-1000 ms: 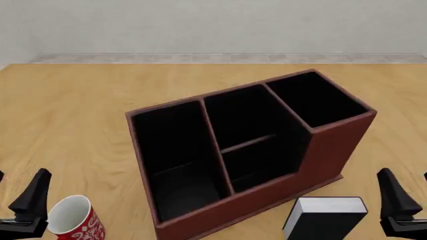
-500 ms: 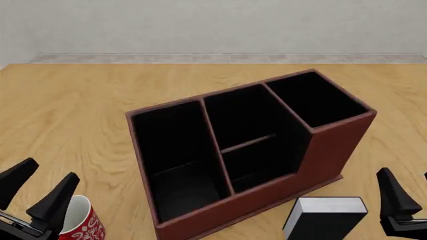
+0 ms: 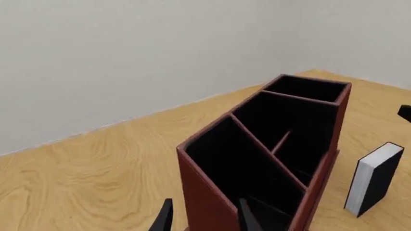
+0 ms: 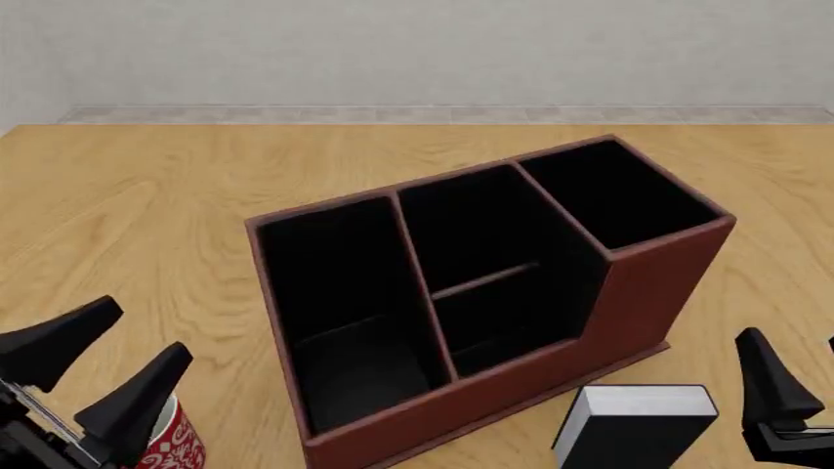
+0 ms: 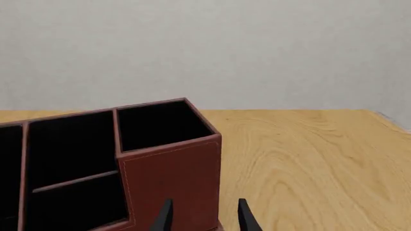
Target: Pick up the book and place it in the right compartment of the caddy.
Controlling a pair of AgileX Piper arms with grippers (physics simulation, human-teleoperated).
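Observation:
The black book [image 4: 635, 425] with white page edges stands on the table in front of the caddy's right end; it also shows in the left wrist view [image 3: 376, 178]. The reddish-brown caddy [image 4: 651, 293] has three black-lined sections. Its right compartment [image 4: 612, 195] is empty, as the left wrist view [image 3: 307, 88] and right wrist view [image 5: 157, 122] also show. My left gripper [image 4: 137, 332] is open at the front left, left of the caddy. My right gripper [image 4: 792, 344] is open and empty, just right of the book.
A red-and-white mug [image 4: 163, 440] stands at the front left, mostly hidden under my left gripper. The caddy's middle section is split by a crossbar [image 4: 485, 280]. A grey wall [image 4: 417, 49] stands behind the table's far edge.
My left gripper has swung right and forward, and now covers most of the mug. The right gripper, the book and the caddy have not moved.

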